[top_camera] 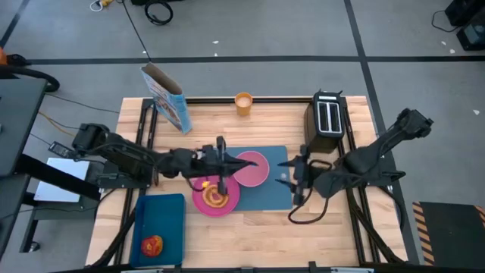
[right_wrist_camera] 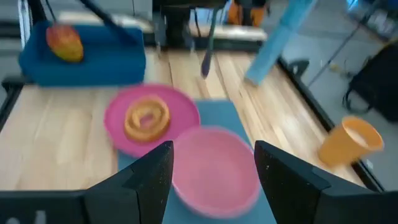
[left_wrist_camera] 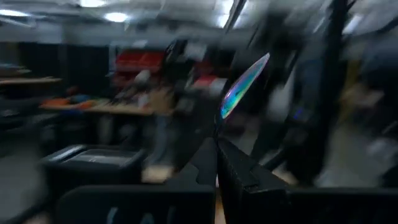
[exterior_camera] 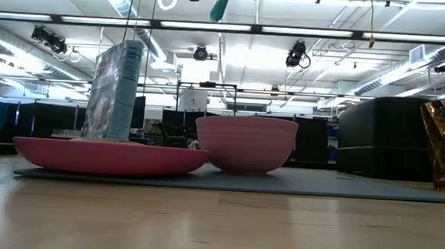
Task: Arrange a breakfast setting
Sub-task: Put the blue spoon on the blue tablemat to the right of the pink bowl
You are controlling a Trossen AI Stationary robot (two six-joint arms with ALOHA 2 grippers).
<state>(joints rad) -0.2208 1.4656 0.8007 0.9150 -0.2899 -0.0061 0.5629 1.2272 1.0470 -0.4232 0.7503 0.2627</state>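
Spoon [left_wrist_camera: 244, 86] sits clamped upright in my closed left pincer [top_camera: 220, 161]; a loose grip risks dropping it into the bowl. Right pincer [right_wrist_camera: 211, 171] gapes empty.

The high view looks straight down from well above the desk [top_camera: 303, 220], taking in its whole top and both arms. The low view sits at desk-top height, close to the round pink plate [exterior_camera: 110, 157] and the smaller pink bowl [exterior_camera: 246, 143], facing level across them into the room behind. The right wrist view looks forward and down past its own tool [right_wrist_camera: 212, 163] at that plate and bowl (so all three views share them). The left wrist view points outward into the room past its tool [left_wrist_camera: 216, 165], showing the blue-purple spoon [left_wrist_camera: 244, 86] close up.
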